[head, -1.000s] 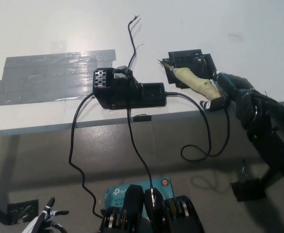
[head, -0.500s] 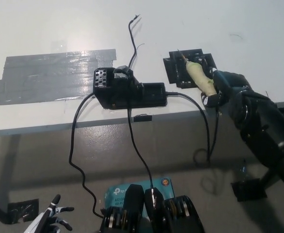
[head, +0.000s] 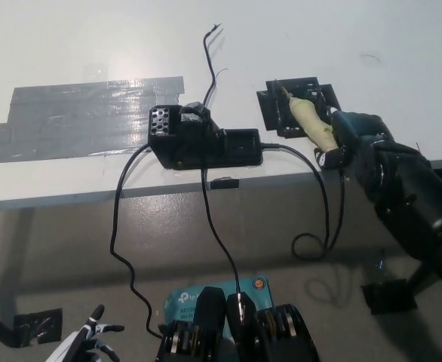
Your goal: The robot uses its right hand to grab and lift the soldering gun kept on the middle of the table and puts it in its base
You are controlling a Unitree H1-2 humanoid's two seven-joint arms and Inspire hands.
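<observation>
The white left hand [head: 85, 343] rests at the lower left of the head view, below table level, holding nothing with its fingers spread. It takes no part in the step.

On the white table [head: 70, 45], a patch of grey duct tape strips [head: 85, 117] lies at the left. Just to its right stands the black rectangular soldering station with a perforated block on top [head: 202, 139]. Thin black cables [head: 119, 226] hang from this unit over the table's front edge.

Further right lies a flat patch of black tape strips with notched edges [head: 296, 105]. The soldering gun, a cream-coloured tapered handle with a thin metal tip [head: 309, 119], now lies over this patch with its tip pointing away from the robot. One second ago the tip pointed towards the soldering station and the handle lay lower across the black patch's near edge. In the last half second the change is slight. The gun still lies on the black tape, away from its base at the soldering station, and the grasping step is judged to be under way. Whether the grasp is firm yet cannot be told from this view.

The black right hand [head: 357, 139] is clenched around the rear end of the gun's handle, at the table's near right edge. The gun's black cord [head: 328, 219] hangs from that end and loops below the table. The next step is judged to be firming the grasp and lifting the gun towards its base.
</observation>
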